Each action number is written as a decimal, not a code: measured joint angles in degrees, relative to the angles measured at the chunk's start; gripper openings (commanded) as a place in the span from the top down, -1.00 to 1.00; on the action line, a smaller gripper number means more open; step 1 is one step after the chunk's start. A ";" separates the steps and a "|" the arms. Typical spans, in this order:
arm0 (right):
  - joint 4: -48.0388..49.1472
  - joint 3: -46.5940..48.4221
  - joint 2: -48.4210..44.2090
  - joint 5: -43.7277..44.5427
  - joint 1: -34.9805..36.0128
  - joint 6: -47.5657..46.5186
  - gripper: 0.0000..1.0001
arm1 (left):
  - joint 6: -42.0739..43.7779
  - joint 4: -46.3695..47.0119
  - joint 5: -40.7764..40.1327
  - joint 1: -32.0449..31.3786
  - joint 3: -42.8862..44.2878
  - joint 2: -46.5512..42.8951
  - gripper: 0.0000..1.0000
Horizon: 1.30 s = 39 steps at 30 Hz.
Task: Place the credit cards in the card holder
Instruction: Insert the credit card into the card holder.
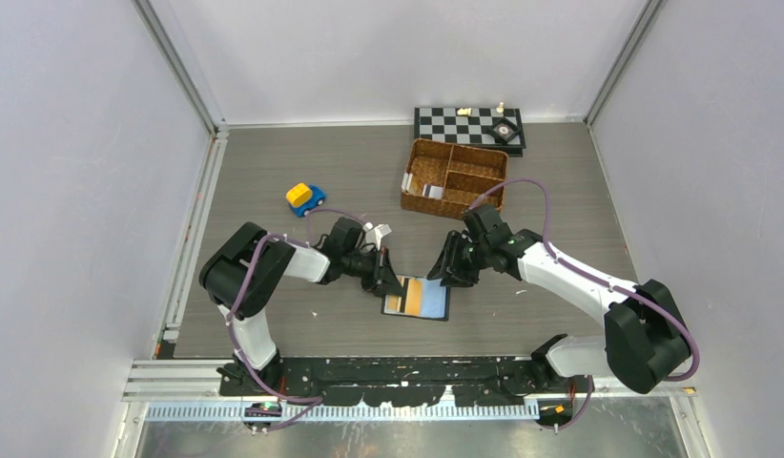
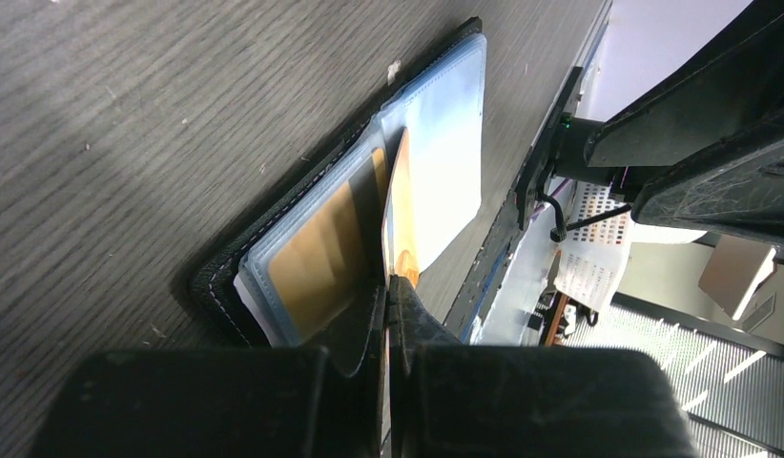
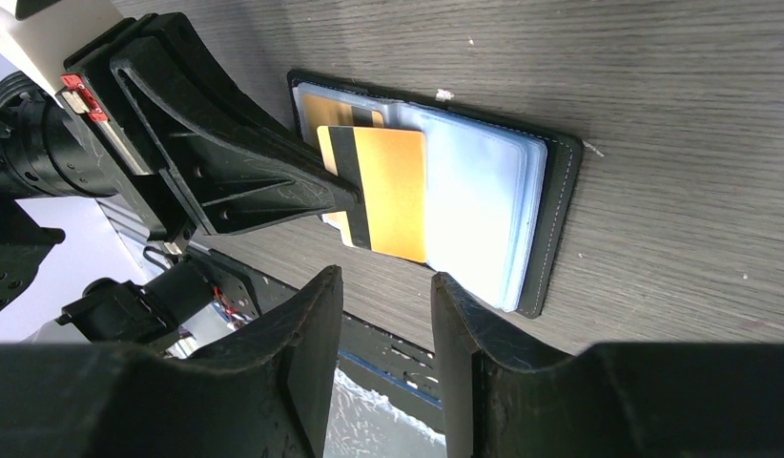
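My left gripper (image 1: 383, 275) is clenched on the tan-orange card (image 3: 383, 191), reaching over the open card holder (image 1: 428, 301) from its 9 o'clock edge. My right gripper (image 1: 447, 272) hangs released at its 1 o'clock. The holder lies at 6 o'clock from the wicker basket (image 1: 436, 202).

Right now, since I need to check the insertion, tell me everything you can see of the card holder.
The card holder is a black leather bifold with pale stitching, lying open and flat on the grey wood-grain table. Bluish clear plastic sleeves fan out inside; one already holds a tan-orange card. A second orange card, pinched by the left gripper, rests against the sleeves near the fold.
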 measured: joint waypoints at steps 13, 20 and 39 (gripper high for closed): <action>-0.44 0.00 0.00 0.28 0.00 0.00 0.12 | -1.68 2.89 0.66 0.00 0.07 1.40 1.00; -1.95 -0.81 0.00 1.75 0.20 -0.04 0.11 | -2.14 4.22 0.28 0.00 0.04 1.73 1.00; 1.36 -8.04 2.62 2.67 0.98 1.95 0.17 | -3.17 5.49 0.09 0.02 -0.13 2.05 1.00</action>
